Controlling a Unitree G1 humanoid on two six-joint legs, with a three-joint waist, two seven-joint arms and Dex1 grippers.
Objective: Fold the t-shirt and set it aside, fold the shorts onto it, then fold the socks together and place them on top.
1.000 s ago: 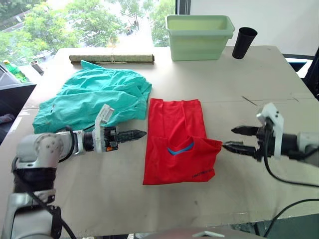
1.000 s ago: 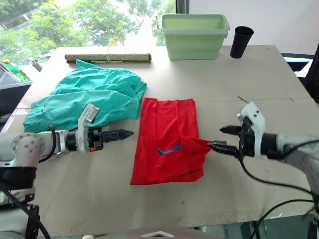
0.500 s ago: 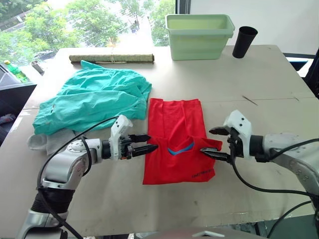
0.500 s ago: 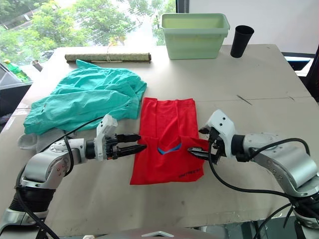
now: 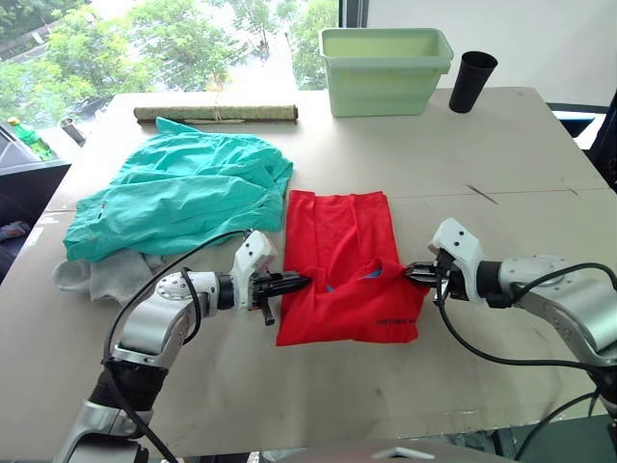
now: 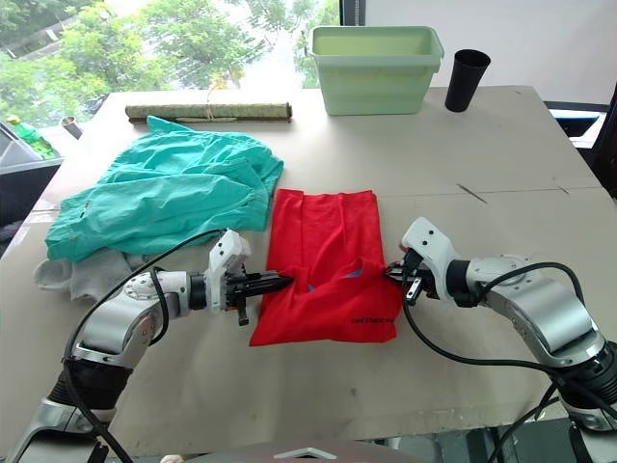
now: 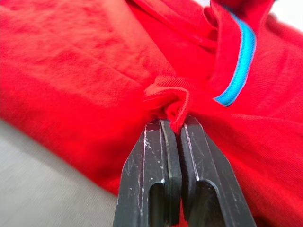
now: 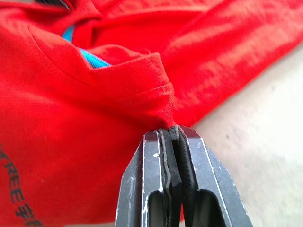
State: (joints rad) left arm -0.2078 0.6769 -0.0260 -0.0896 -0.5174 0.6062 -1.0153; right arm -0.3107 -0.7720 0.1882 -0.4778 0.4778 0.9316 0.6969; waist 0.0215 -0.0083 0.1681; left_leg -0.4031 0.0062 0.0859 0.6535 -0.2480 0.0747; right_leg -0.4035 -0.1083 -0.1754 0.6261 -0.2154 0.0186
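Left eye view: t-shirt (image 5: 349,275) lies folded mid-counter (image 5: 463,174), shorts (image 5: 183,193) heaped beside it to left, socks (image 5: 101,275) at shorts' near edge.
Left wrist view: left tool (image 7: 173,124) clamped on bunched t-shirt fabric.
Right wrist view: right tool (image 8: 171,131) pinches t-shirt hem, fingers closed.

— Left claw (image 7: 171,124)?
— Pinched tight on a bunched fold of the t-shirt (image 7: 90,80).
— Beyond the fold?
— Blue label (image 7: 236,66) at the neck. Bench (image 7: 33,189) below the cloth.
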